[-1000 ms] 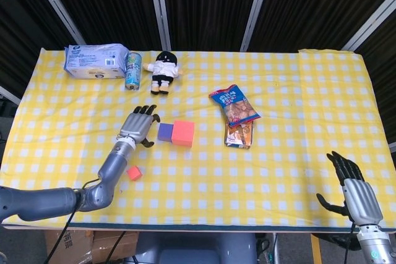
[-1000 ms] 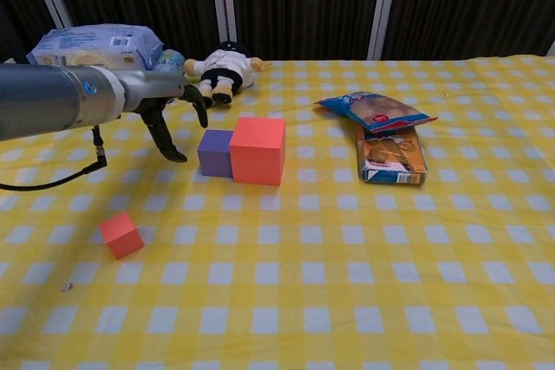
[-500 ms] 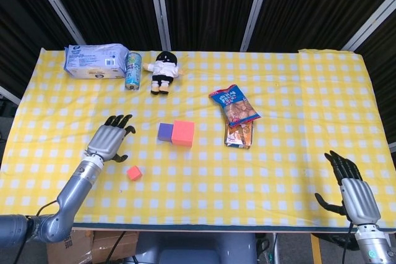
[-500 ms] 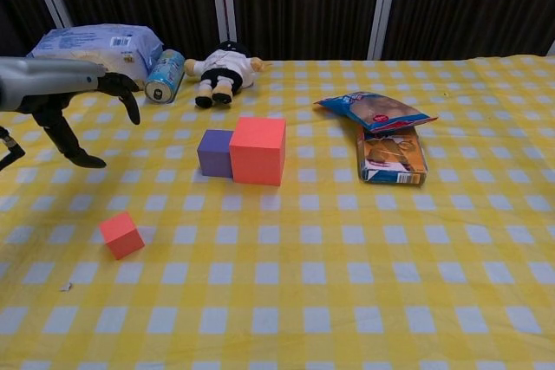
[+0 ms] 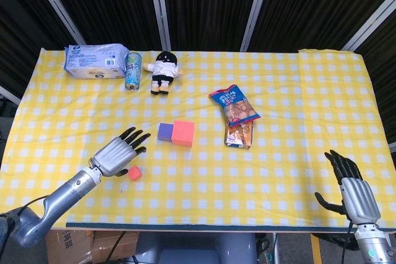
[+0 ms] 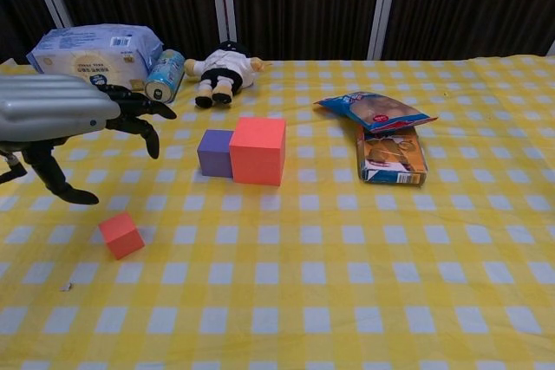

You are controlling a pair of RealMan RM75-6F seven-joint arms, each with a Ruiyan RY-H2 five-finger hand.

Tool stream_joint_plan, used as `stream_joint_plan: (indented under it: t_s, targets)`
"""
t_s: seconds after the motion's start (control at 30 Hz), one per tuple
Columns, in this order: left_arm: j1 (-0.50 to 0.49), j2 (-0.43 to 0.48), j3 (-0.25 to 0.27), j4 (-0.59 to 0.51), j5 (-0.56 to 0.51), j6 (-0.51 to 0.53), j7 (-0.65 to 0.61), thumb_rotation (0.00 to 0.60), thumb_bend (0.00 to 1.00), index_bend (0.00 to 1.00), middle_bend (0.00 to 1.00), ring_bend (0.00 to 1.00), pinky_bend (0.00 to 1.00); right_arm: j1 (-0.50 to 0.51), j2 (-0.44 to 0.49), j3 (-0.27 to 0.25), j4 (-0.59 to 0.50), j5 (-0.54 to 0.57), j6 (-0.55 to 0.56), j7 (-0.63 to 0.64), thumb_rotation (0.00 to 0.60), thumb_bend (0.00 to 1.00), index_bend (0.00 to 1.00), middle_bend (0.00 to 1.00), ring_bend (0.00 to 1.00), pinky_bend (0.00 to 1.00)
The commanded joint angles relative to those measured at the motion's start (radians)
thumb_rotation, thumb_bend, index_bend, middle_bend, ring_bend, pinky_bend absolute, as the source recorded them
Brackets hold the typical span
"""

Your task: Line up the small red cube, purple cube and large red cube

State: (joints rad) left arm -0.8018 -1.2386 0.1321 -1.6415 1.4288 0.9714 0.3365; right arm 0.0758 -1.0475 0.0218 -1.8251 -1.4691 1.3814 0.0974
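Observation:
The small red cube (image 5: 134, 173) (image 6: 120, 235) lies alone toward the table's front left. A purple cube (image 5: 165, 132) (image 6: 214, 152) touches the left side of the large red cube (image 5: 183, 133) (image 6: 257, 150) near the middle. My left hand (image 5: 117, 153) (image 6: 65, 119) hovers open just left of and above the small red cube, fingers spread, holding nothing. At the front right corner my right hand (image 5: 351, 191) is open with fingers up, far from the cubes; the chest view does not show it.
A snack bag (image 5: 234, 105) and a small box (image 5: 239, 135) lie right of the cubes. Along the back left are a tissue pack (image 5: 96, 60), a can (image 5: 133, 70) and a doll (image 5: 163, 70). The yellow checked table (image 5: 278, 109) ends close to my right hand.
My left hand drew back from beside the purple cube to the left, then came forward and down over the small red cube. The cubes and my right hand stayed put.

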Motion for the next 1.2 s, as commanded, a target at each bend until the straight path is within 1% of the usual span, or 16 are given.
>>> stream_joint_plan:
  t_s: [0.03, 0.3, 0.67, 0.77, 1.0, 1.2]
  targets:
    - [0.018, -0.020, 0.038, 0.076, 0.079, -0.013, -0.071, 0.600, 0.24, 0.27, 0.00, 0.00, 0.00, 0.000, 0.000, 0.001, 0.001, 0.001, 0.000, 0.002, 0.600, 0.34, 0.00, 0.00, 0.00, 0.00]
    - [0.027, -0.047, 0.047, 0.135, 0.118, -0.043, -0.111, 0.600, 0.24, 0.27, 0.00, 0.00, 0.00, 0.001, 0.000, 0.002, 0.001, 0.003, 0.000, 0.001, 0.600, 0.34, 0.00, 0.00, 0.00, 0.00]
    - [0.035, -0.076, 0.030, 0.167, 0.131, -0.067, -0.126, 0.600, 0.24, 0.27, 0.00, 0.00, 0.00, 0.000, 0.000, 0.002, 0.000, 0.003, 0.002, 0.000, 0.600, 0.34, 0.00, 0.00, 0.00, 0.00]
    - [0.040, -0.091, 0.025, 0.178, 0.125, -0.078, -0.125, 0.600, 0.25, 0.31, 0.00, 0.00, 0.00, -0.001, -0.001, 0.002, 0.000, 0.001, 0.004, 0.000, 0.600, 0.34, 0.00, 0.00, 0.00, 0.00]
    - [0.053, -0.117, 0.010, 0.186, 0.109, -0.084, -0.127, 0.600, 0.34, 0.43, 0.00, 0.00, 0.00, -0.003, -0.001, 0.000, 0.000, -0.003, 0.008, 0.000, 0.600, 0.34, 0.00, 0.00, 0.00, 0.00]
    - [0.071, -0.117, -0.003, 0.174, 0.097, -0.067, -0.111, 0.600, 0.35, 0.44, 0.00, 0.00, 0.00, -0.005, -0.001, -0.002, 0.002, -0.009, 0.013, 0.000, 0.600, 0.34, 0.00, 0.00, 0.00, 0.00]
